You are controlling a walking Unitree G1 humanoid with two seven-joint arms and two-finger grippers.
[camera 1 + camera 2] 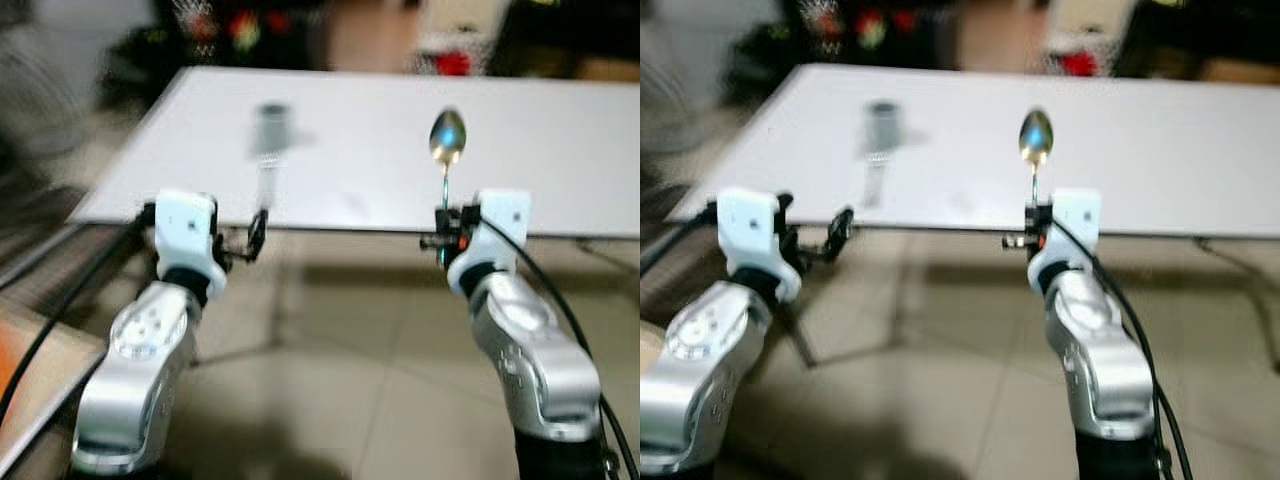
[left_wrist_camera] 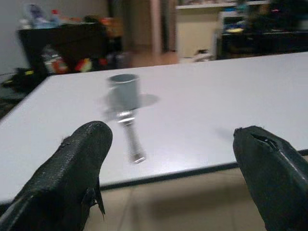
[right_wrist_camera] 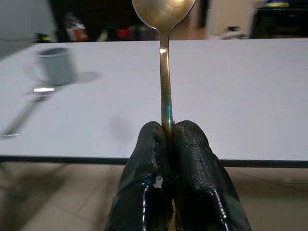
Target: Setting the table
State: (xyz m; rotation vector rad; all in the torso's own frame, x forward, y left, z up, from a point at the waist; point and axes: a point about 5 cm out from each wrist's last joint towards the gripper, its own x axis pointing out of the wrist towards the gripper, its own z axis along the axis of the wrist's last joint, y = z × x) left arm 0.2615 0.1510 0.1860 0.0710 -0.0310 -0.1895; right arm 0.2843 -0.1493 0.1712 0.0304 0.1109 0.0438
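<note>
**Spoon in the right pincer, tabletop barely set**

Stood just short of the near edge of the white tabletop (image 1: 400, 160), both arms raised toward it. Held a gold-toned spoon (image 3: 165, 72) upright in the right pincer (image 3: 167, 139), the two black fingers pressed shut on the lower handle, bowl uppermost. Kept it over the near edge of the tabletop, not touching the surface. Carried nothing in the left pincer (image 2: 173, 159); fingers spread wide apart, pointed at the tabletop from just before its edge.

Already on the tabletop: a small grey cup (image 2: 123, 90) toward the robot's left, and just in front of it, lying on the surface, a silver utensil (image 2: 130, 137), handle end toward the near edge. Too blurred to tell fork, knife or spoon. Lay well apart from the held spoon.

Judged early in the task: one cup and one piece of cutlery down, the spoon yet to be placed, no plate, bowl or napkin seen anywhere on the surface. Most of the tabletop left bare.

No brand, label or writing readable on the spoon, the cup, the utensil or the arms. Clutter on dark furniture behind the tabletop too blurred to read.
</note>
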